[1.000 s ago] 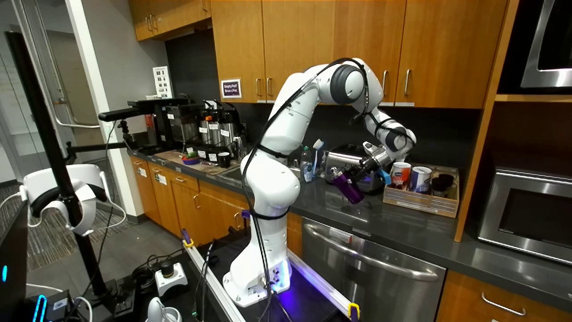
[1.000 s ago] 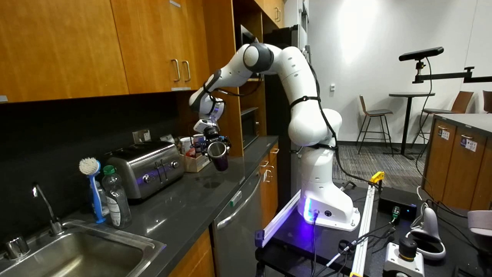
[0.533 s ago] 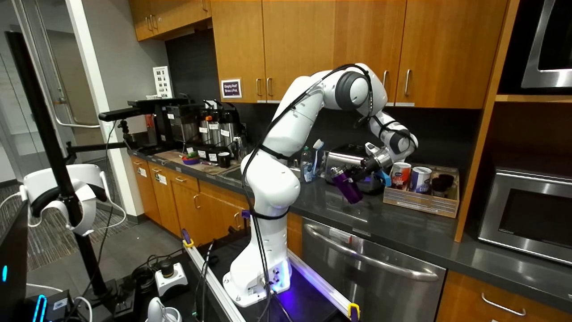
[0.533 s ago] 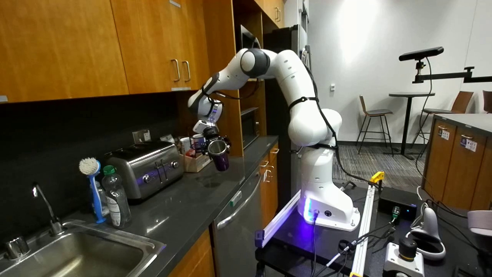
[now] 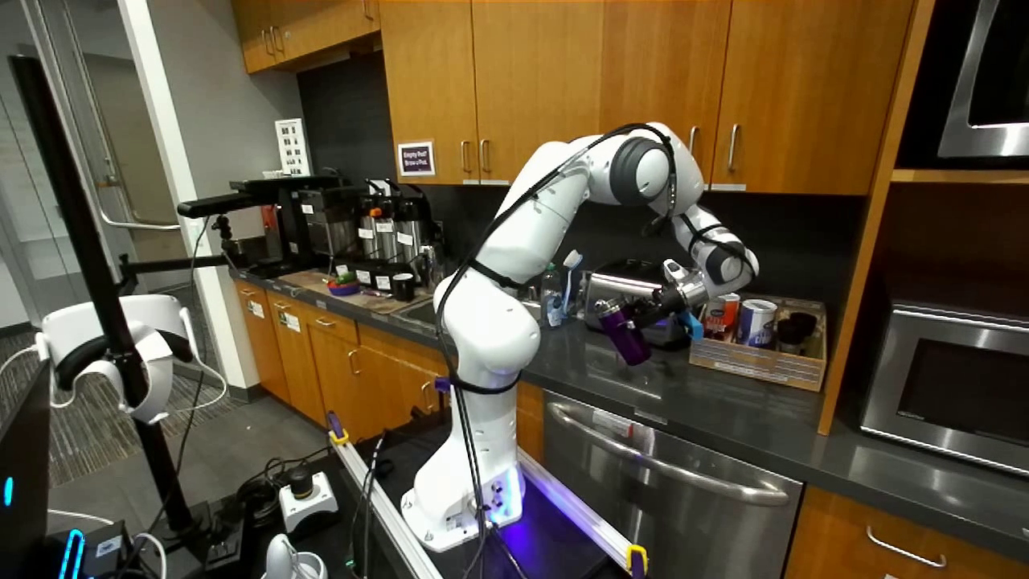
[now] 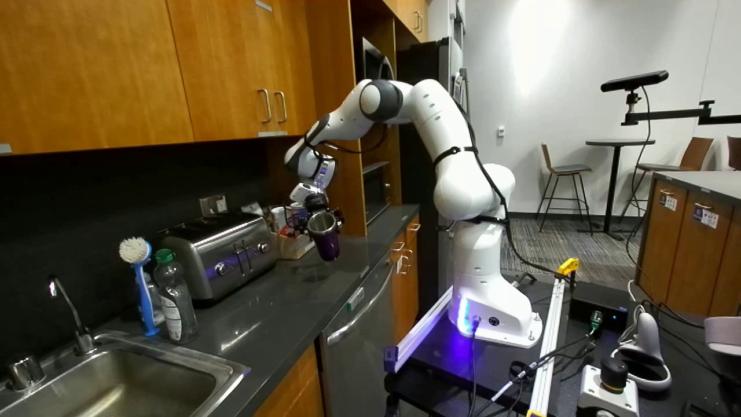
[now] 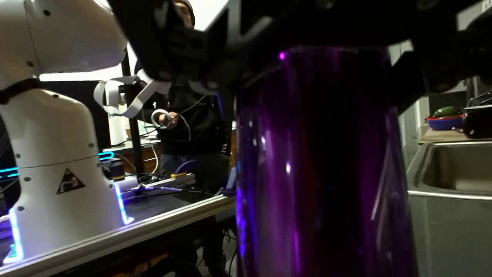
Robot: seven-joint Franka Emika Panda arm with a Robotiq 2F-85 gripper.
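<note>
A shiny purple metal tumbler with an open silver rim shows in both exterior views, the tumbler (image 5: 627,338) and the same tumbler (image 6: 327,243). My gripper (image 5: 632,315) is shut around the tumbler's side, near its upper part, and holds it tilted above the dark counter. The gripper (image 6: 324,218) sits behind the rim, its fingers partly hidden by the tumbler. In the wrist view the tumbler (image 7: 319,165) fills the middle between the black fingers, close to the camera. What is inside the tumbler cannot be seen.
A steel toaster (image 6: 223,255) stands by the wall near the tumbler. A cardboard box (image 5: 756,366) with cans is right of the gripper. A soap bottle (image 6: 173,298), a brush (image 6: 143,284) and a sink (image 6: 145,376) are farther along. Cabinets (image 5: 667,88) hang above. A person (image 7: 190,123) stands beyond the base.
The arm's elbow has come down and forward toward the counter. The tumbler has stayed in the gripper, shifting only slightly and standing a little more upright.
</note>
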